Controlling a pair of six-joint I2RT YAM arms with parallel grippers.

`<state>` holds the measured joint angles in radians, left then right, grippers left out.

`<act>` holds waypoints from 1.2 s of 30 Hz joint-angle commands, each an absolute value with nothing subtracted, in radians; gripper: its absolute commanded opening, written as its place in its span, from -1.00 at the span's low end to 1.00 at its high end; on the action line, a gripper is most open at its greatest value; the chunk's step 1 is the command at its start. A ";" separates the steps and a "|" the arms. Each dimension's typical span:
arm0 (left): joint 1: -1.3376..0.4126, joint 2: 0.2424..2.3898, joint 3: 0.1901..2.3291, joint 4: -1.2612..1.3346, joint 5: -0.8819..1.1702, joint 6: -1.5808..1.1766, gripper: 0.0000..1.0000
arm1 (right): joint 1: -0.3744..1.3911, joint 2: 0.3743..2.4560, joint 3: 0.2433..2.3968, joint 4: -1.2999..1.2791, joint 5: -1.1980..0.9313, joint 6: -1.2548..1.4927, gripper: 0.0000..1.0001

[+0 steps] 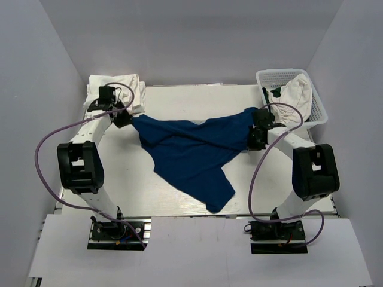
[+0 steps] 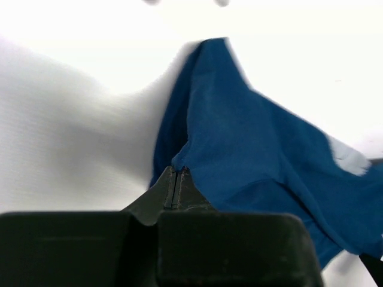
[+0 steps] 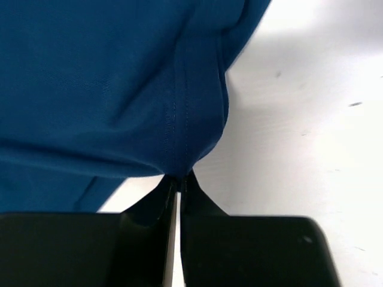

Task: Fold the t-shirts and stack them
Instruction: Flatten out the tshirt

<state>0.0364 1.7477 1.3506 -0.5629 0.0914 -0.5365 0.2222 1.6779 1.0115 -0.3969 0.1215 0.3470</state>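
The navy blue t-shirt [image 1: 191, 152] lies mostly on the table, held between my two grippers, its lower part draping to the front. My left gripper [image 1: 124, 118] is shut on the shirt's left edge; the left wrist view shows the fingertips [image 2: 181, 174] pinching a fold of blue cloth [image 2: 251, 155]. My right gripper [image 1: 256, 130] is shut on the shirt's right edge; the right wrist view shows its tips [image 3: 181, 179] clamped on a stitched hem [image 3: 179, 107]. A white t-shirt [image 1: 122, 88] lies bunched at the back left. Another white tee [image 1: 294, 92] lies in the basket. The cartoon print is hidden.
The white plastic lattice basket [image 1: 320, 107] stands at the back right corner. The white table [image 1: 179, 98] is walled by grey panels at the back and sides. Purple cables loop beside both arms.
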 commanded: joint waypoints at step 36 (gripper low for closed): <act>0.093 1.976 2.523 0.072 0.057 -0.719 -1.00 | 0.097 1.753 2.218 0.215 0.339 -0.224 -1.00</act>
